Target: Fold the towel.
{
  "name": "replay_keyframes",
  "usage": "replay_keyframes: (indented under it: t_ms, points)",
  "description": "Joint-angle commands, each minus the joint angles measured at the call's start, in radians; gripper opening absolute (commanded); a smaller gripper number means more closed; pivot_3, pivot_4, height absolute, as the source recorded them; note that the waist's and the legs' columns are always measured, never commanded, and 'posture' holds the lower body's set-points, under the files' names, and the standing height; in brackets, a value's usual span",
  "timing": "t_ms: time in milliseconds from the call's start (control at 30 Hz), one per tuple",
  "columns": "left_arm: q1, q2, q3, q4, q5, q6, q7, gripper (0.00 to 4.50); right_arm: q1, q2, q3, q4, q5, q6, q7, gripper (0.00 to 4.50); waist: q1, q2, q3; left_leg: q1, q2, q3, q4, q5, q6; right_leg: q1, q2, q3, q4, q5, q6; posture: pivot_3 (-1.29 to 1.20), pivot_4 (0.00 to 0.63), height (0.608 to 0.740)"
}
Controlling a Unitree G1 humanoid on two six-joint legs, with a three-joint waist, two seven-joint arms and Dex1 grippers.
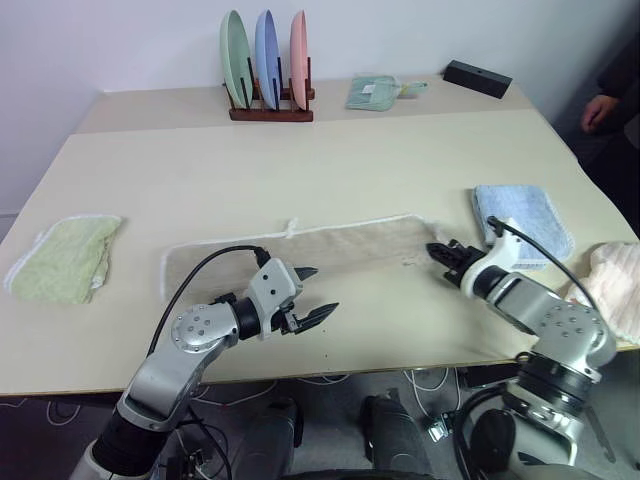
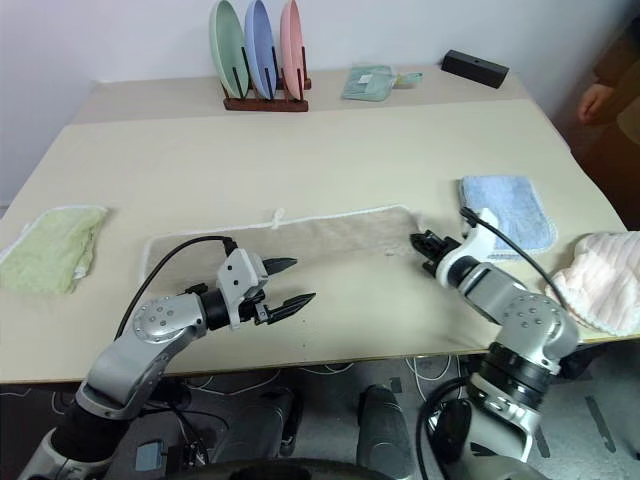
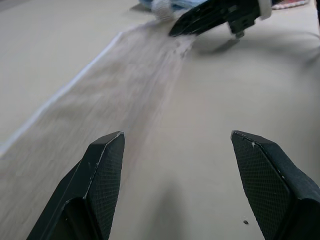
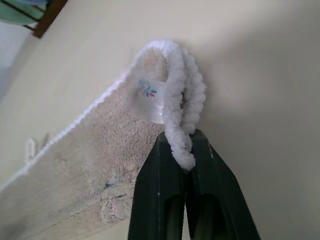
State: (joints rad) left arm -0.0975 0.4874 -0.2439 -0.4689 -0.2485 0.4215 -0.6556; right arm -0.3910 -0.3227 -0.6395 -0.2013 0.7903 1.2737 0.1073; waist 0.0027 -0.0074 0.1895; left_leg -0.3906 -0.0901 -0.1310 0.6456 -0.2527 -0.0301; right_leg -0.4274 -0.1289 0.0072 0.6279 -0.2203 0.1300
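Because the right gripper (image 4: 186, 150) pinches the fluffy white edge cord at one end, it looks ready to lift the towel (image 1: 330, 250) and fold it over. Soft and tan, it lies long and flat on the table (image 1: 300, 170). Above it, the left gripper (image 1: 312, 293) waits, fingers spread, holding nothing.

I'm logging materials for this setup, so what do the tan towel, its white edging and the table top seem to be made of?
The towel looks like matte terry cloth: its nap is short and fuzzy. Its white edging seems to be a soft twisted cord, likely cotton, with plump ridges where the right gripper pinches it. The table looks like a smooth, matte beige board, perhaps laminate or painted wood; which one I cannot tell.
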Motion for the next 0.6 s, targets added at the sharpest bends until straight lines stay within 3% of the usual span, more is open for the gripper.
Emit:
replay_keyframes:
  t_ms: [33, 200, 400, 600]
  points:
    - [-0.006, -0.005, 0.005, -0.008, -0.005, -0.019, -0.011, 3.48, 0.027, -0.176, 0.068, -0.118, -0.007, -0.052, 0.125, 0.03, 0.000, 0.000, 0.000, 0.000, 0.000, 0.000, 0.000, 0.000, 0.000, 0.000, 0.000, 0.000, 0.000, 0.000, 0.000, 0.00, 0.150, 0.737]
    - [-0.042, -0.019, 0.003, 0.039, 0.002, -0.031, -0.024, 3.48, 0.051, -0.430, 0.300, -0.227, -0.102, -0.196, 0.315, 0.03, -0.009, 0.000, 0.000, 0.000, 0.001, 0.002, 0.000, 0.000, 0.001, 0.000, 0.000, 0.000, -0.001, 0.000, 0.001, 0.00, 0.150, 0.737]
    - [-0.050, -0.023, 0.004, 0.040, 0.003, -0.027, -0.024, 3.48, 0.044, -0.543, 0.604, -0.318, -0.232, -0.366, 0.484, 0.03, -0.013, -0.001, 0.000, -0.001, 0.002, 0.001, 0.000, -0.001, 0.002, 0.000, 0.000, -0.001, -0.002, -0.001, 0.002, 0.00, 0.150, 0.737]
    - [-0.030, -0.024, 0.015, 0.020, 0.005, -0.015, 0.000, 3.48, -0.050, -0.414, 0.852, -0.189, -0.387, -0.460, 0.483, 0.03, -0.012, -0.003, 0.000, -0.001, 0.001, 0.000, 0.000, -0.001, 0.002, 0.001, 0.000, -0.001, -0.005, -0.001, 0.001, 0.00, 0.150, 0.737]
